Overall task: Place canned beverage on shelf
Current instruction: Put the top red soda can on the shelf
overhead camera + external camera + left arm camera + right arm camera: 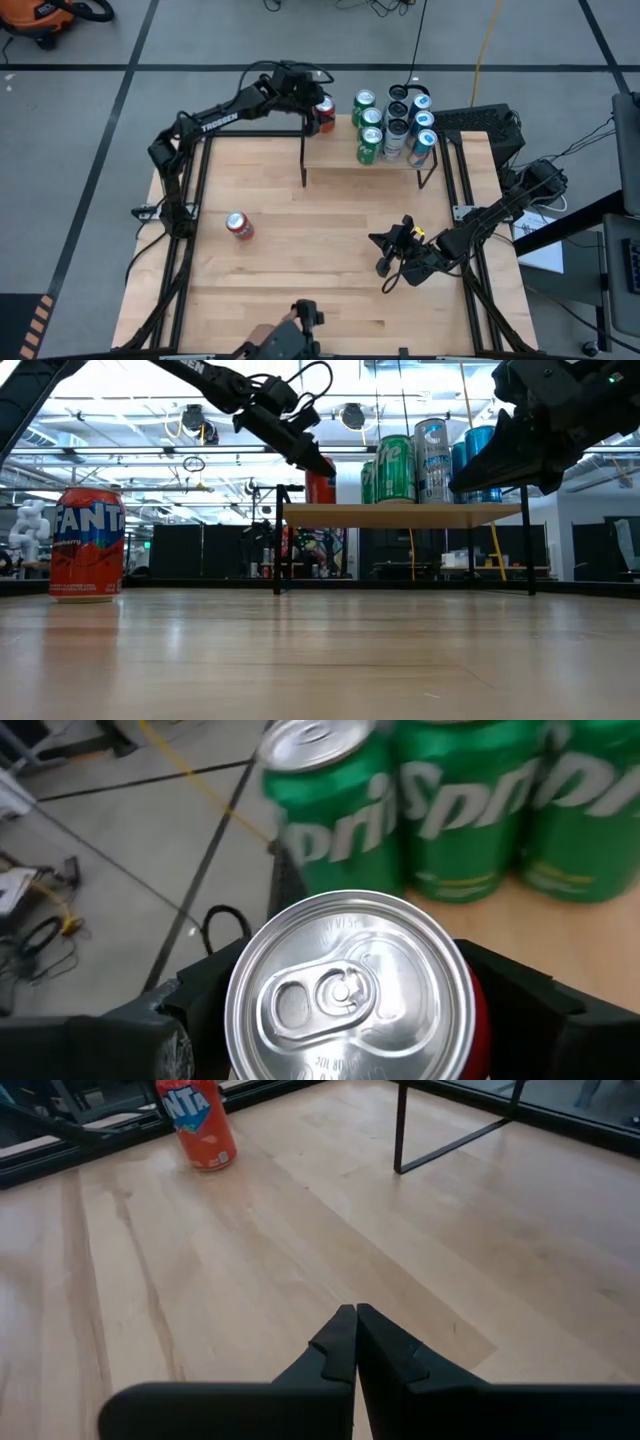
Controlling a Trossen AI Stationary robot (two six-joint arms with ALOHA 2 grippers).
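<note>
Now the left tool point(318, 112) is opening around an upright red can point(325, 113) at the shelf point(335, 155) top's 9 o'clock end, so it is probably letting go. Green and blue cans point(392, 125) crowd the shelf toward 3 o'clock. The right tool point(356, 1342), fingers pressed together and empty, waits over the surface point(300, 270); a Fanta can point(238, 226) stands at its 9 o'clock.

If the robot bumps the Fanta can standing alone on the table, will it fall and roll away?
Probably it would slide first: the Fanta can stands upright on a flat base on the smooth table. A bump near its top might tip it, since it is tall and narrow. Once on its round side, it would likely roll.
</note>
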